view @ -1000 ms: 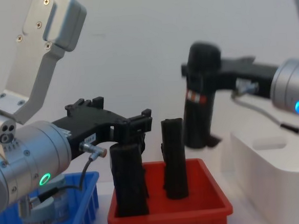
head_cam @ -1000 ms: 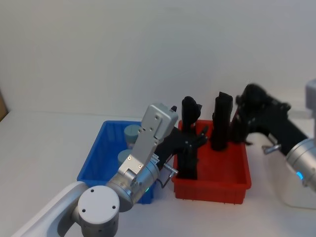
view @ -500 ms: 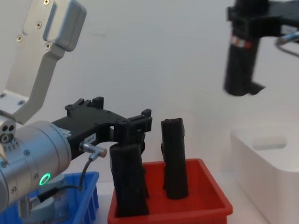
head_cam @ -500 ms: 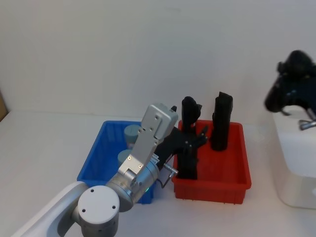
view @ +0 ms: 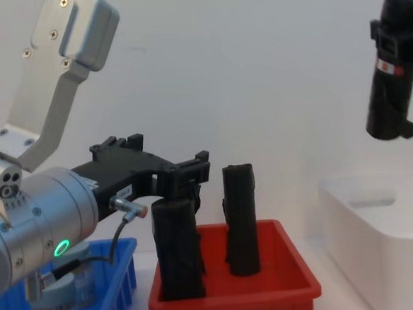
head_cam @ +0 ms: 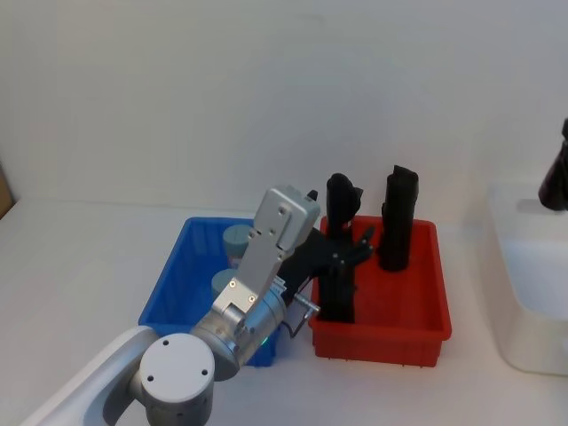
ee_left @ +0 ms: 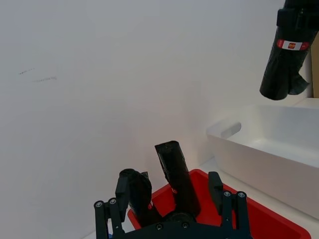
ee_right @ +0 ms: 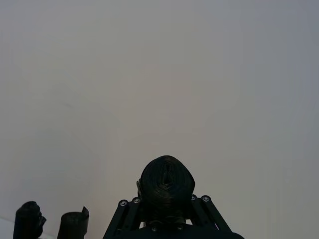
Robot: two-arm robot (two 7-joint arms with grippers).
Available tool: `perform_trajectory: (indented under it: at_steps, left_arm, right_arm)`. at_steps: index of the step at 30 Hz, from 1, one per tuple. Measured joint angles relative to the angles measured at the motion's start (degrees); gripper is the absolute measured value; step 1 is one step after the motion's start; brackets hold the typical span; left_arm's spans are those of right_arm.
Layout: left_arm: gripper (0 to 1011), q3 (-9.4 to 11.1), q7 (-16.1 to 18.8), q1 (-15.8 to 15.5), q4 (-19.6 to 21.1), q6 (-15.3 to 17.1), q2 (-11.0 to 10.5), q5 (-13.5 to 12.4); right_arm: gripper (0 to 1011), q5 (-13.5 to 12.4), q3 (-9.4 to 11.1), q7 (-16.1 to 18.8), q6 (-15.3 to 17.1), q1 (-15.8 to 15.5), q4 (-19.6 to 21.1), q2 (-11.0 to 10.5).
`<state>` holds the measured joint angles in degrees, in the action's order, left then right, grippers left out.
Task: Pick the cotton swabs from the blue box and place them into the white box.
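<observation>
Cotton swabs [head_cam: 236, 240] sit in the blue box [head_cam: 173, 284], at nine o'clock from your left gripper [ee_left: 169, 199], its fingers spread over the red tray [head_cam: 417, 333]; that arm is nearer; your right gripper [view: 397, 41], far at three o'clock, pinches a black roll [view: 391, 106] above the white box [view: 382, 235].

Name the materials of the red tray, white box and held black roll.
Red tray: likely moulded plastic, thick rim, even colour. White box: smooth plastic, rounded corners. Black roll in the right gripper: probably rolled thin film; crinkled loose end.
</observation>
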<state>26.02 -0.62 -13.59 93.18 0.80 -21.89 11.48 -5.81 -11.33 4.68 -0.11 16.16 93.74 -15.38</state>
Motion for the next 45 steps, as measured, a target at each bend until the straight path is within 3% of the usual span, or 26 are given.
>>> perform_trajectory:
  at_steps: [19, 30, 39, 45]
  left_arm:
    - [1000, 0.00, 0.00, 0.00, 0.00, 0.00, 0.00, 0.00]
    - [1000, -0.16, 0.08, 0.15, 0.38, 0.40, -0.29, -0.07]
    - [1000, -1.26, 2.83, 1.79, 3.06, 2.97, -2.31, -0.28]
    - [999, -2.51, 6.82, 4.22, 5.97, 5.38, -4.84, 0.27]
  right_arm:
    - [351, -0.06, 0.52, -0.03, 0.60, 1.17, -4.87, 0.38]
    - [660, 0.14, 0.58, -0.42, 0.58, 1.48, -5.90, 0.57]
    - [941, 0.22, 0.62, -0.56, 0.53, 1.59, -6.28, 0.62]
    - [1002, 0.26, 0.62, -0.61, 0.50, 1.62, -6.41, 0.65]
